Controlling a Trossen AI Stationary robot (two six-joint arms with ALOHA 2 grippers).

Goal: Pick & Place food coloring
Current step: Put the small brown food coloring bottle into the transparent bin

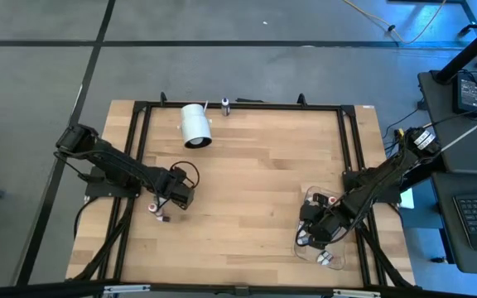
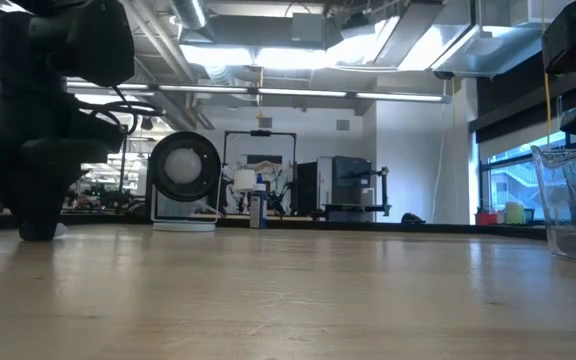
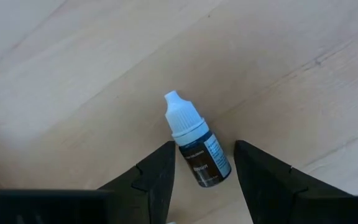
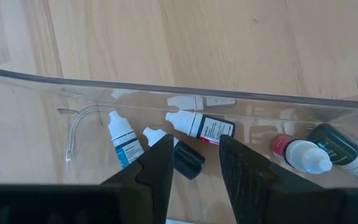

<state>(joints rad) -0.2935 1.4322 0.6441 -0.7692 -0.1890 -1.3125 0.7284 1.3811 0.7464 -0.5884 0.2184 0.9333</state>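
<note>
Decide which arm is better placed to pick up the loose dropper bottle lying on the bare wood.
Left. The left gripper is open with the dark bottle lying between its fingers. The right gripper hangs over the clear bin across the table.

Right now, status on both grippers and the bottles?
Left gripper open, straddling dark dropper bottle lying on table. Right gripper open over clear bin of bottles. Nothing blocking.

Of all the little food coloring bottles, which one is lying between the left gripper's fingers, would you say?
The dark bottle with the white cap, lying on the bare wood between the left gripper's open fingers. Several others sit in the clear container under the right gripper.
</note>
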